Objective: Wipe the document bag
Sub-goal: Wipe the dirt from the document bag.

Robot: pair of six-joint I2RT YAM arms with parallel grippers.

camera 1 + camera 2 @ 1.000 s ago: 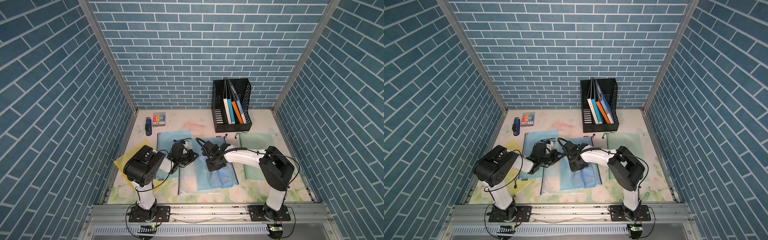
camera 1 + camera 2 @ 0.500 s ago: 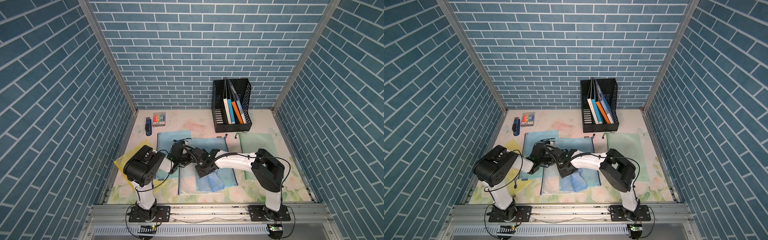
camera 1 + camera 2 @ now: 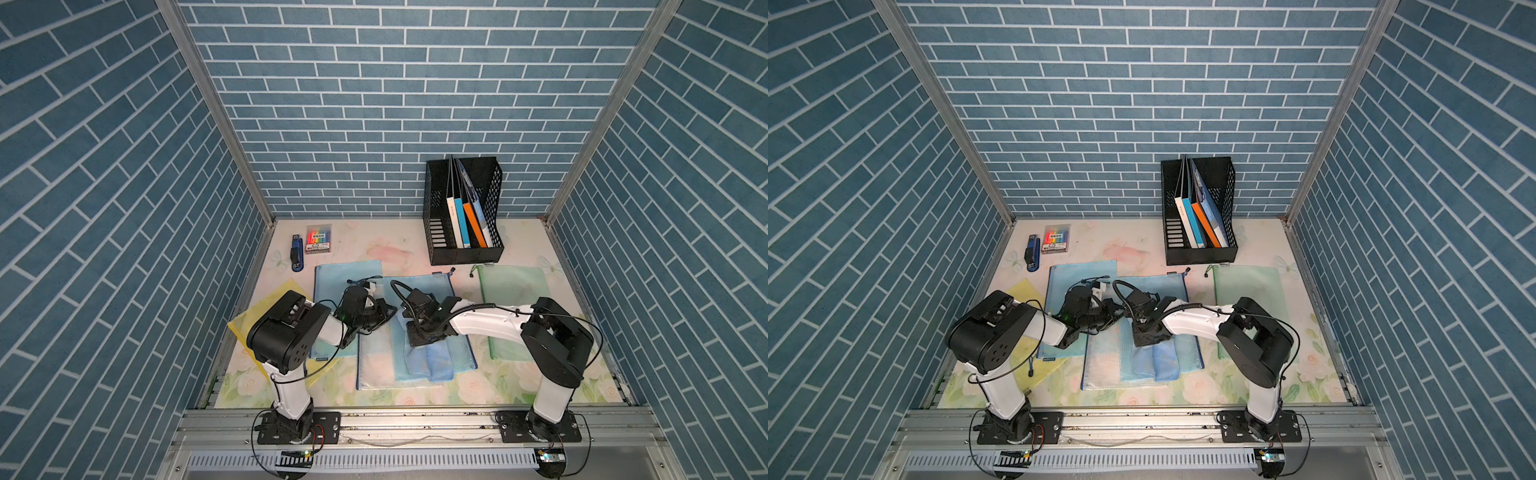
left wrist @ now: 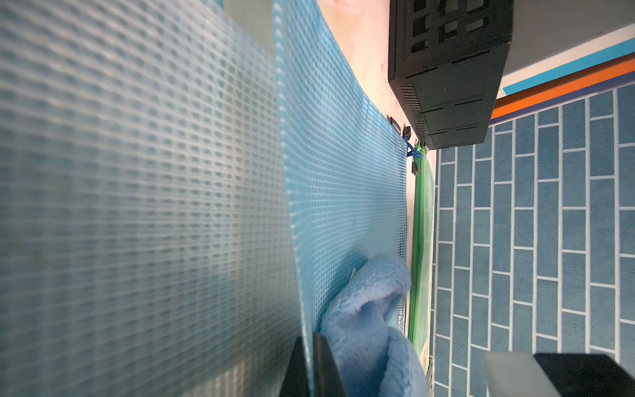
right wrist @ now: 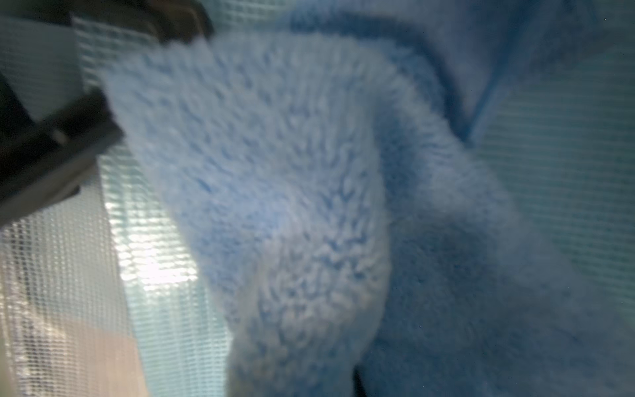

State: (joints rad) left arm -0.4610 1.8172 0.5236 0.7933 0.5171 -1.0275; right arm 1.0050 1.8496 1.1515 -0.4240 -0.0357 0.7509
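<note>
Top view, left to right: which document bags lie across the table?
From the left: yellow bag → left blue bag → middle blue bag, with the cloth on it → green bag.

Bare table [image 3: 390, 249] lies open at twelve o'clock of the middle blue bag [image 3: 374, 365], between the marker pack [image 3: 319, 240] and stapler [image 3: 296, 254] at eleven and the tall file rack [image 3: 463, 216] at one. The left arm [image 3: 291, 328] and right arm [image 3: 490, 322] crowd the bag's far half. Its near half, at six, is open above the flat cloth [image 3: 428, 361].
</note>
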